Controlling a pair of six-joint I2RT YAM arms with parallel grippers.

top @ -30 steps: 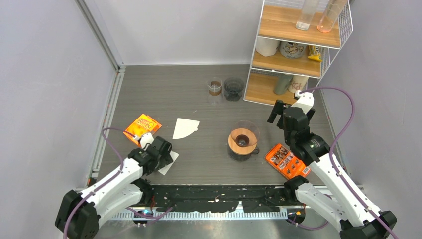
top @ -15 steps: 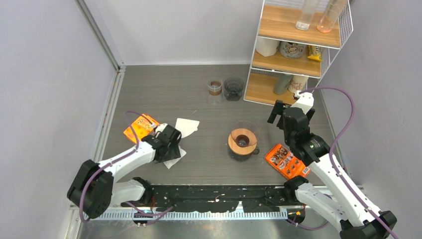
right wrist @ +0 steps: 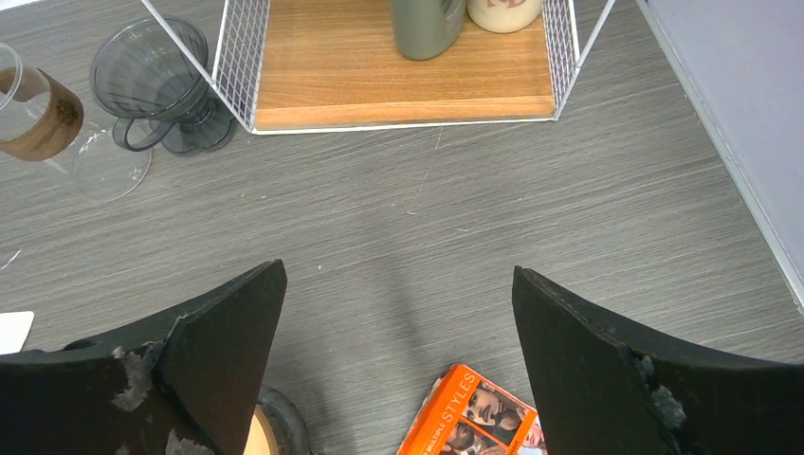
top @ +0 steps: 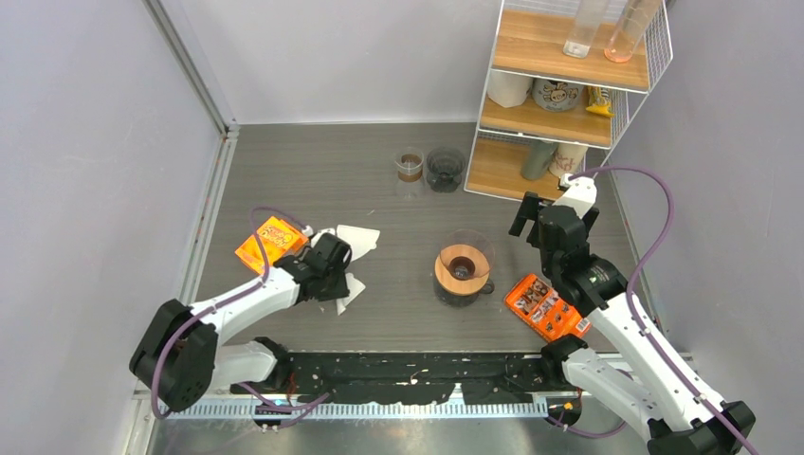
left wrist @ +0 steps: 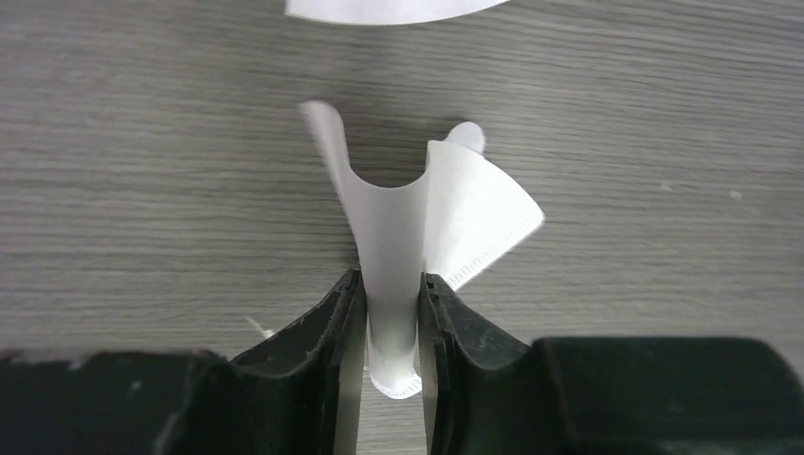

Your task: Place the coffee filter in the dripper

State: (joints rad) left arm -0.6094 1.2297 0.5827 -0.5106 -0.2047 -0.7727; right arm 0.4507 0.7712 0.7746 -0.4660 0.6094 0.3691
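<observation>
A white paper coffee filter (left wrist: 465,213) stands curled up off the table, its seamed edge pinched between the black fingers of my left gripper (left wrist: 391,284), which is shut on it. From above, that gripper (top: 339,281) and filter (top: 354,290) sit at front left. A second flat filter (top: 360,239) lies just beyond, its edge at the top of the left wrist view (left wrist: 389,8). The dripper (top: 463,263), clear with a wooden collar, stands mid-table to the right. My right gripper (top: 557,207) hovers beyond it, open and empty (right wrist: 398,284).
An orange packet (top: 270,242) lies left of the filters and an orange box (top: 547,305) right of the dripper. A dark dripper (top: 445,169) and a banded glass (top: 410,166) stand at the back. A wire shelf (top: 569,85) fills the back right.
My left arm has swung forward and right towards the flat filter, and its jaws have closed on the near filter, which now curls up between them. The right arm has stayed still.
</observation>
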